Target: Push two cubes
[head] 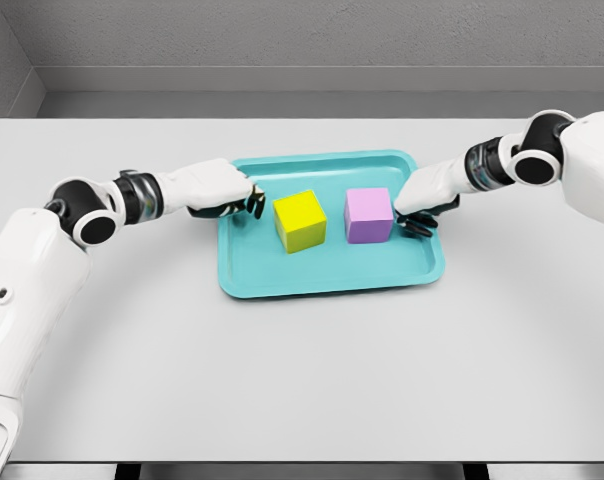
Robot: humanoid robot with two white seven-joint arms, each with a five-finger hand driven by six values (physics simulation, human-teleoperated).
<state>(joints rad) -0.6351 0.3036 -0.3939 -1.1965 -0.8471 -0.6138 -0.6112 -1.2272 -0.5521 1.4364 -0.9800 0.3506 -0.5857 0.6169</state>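
Observation:
A yellow cube [300, 220] and a purple cube [369, 215] sit side by side inside a teal tray [327, 275] at the middle of the table. My left hand [250, 200] reaches over the tray's left rim, its dark fingertips curled, a small gap from the yellow cube's left face. Over the tray's right side, my right hand [418, 218] has its fingers curled and sits right beside the purple cube's right face. Neither hand holds anything.
The tray rests on a pale grey table [302, 380]. A grey wall runs behind the table's far edge.

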